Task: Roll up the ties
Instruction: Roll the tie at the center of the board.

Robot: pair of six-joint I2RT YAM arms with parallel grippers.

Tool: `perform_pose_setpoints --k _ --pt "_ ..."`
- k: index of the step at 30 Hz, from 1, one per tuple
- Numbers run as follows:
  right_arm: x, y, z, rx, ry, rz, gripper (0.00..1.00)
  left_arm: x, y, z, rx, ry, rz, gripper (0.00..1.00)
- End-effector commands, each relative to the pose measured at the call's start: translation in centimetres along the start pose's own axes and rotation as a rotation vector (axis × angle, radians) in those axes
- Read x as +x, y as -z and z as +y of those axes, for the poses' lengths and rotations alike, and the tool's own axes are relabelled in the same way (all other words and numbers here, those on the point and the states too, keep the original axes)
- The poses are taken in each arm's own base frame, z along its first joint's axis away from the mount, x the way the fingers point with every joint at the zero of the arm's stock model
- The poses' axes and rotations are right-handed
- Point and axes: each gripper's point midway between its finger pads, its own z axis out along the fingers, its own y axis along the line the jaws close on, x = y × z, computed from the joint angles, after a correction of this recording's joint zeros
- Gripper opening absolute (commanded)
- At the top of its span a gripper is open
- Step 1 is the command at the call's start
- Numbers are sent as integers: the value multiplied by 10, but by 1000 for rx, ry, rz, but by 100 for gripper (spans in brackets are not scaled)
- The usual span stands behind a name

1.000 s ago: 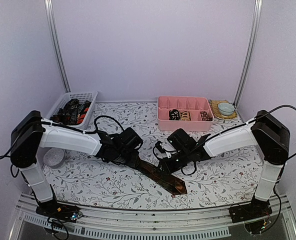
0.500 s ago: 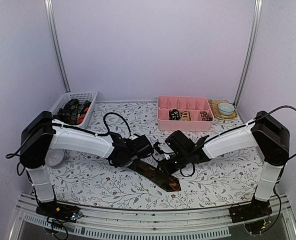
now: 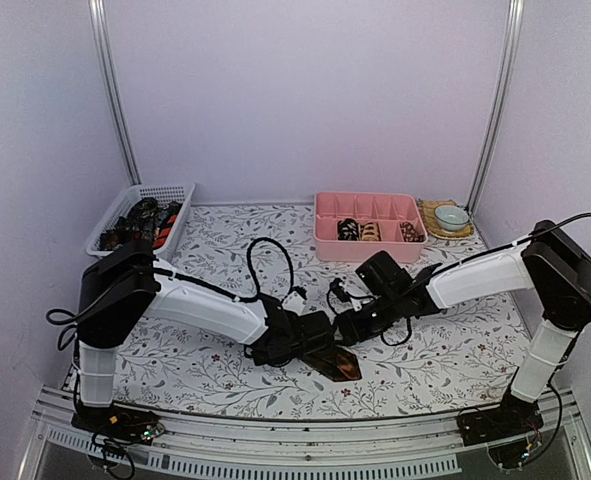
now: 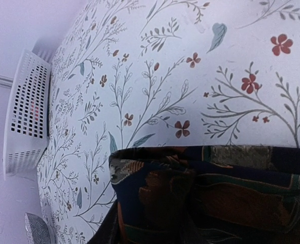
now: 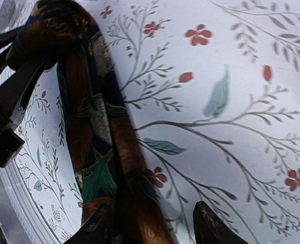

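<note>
The left hand [image 3: 310, 345] and right hand [image 3: 353, 328] crowd together over the dark patterned tie [image 3: 337, 364] at the front centre of the table [image 3: 455, 370]. Bare floral surface lies open on either side. At the back stand a white mesh basket [image 3: 165, 192] (left corner) and a pink compartment tray [image 3: 367, 250].

Left arm [image 3: 205, 310] stretched low across floral tablecloth [image 3: 215, 385] toward centre. Left gripper [image 3: 315, 346] on dark brown tie [image 3: 341, 366]. Right gripper [image 3: 349, 328] just beside it, at tie's far side. Left grips it; right opening, not gripping. Tie's pointed end flat on cloth, toward near edge. Pink tray [image 3: 365, 250] at back, three rolled ties [image 3: 372, 231] in compartments. White basket [image 3: 160, 188] back left, loose ties [image 3: 143, 222] heaped inside. Bowl [image 3: 452, 215] on mat [image 3: 435, 210], right of tray.
</note>
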Motion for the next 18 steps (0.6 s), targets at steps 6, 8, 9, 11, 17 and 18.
perform_pose_setpoints --k 6,8,9,11,17,18 --pt "-40 86 6 -140 -77 -167 55 45 -9 -53 214 -120 112 24" --pt "-43 93 4 -157 -91 -180 55 47 -9 -58 240 -127 119 25" --pt "-44 96 3 -162 -96 -186 55 48 -9 -61 253 -127 123 26" --pt "-46 99 3 -171 -103 -192 55 49 -8 -66 280 -129 130 28" --pt "-47 98 4 -198 -120 -191 55 48 0 -77 368 -122 133 37" --pt "-47 97 4 -198 -123 -191 55 48 1 -78 380 -123 134 39"
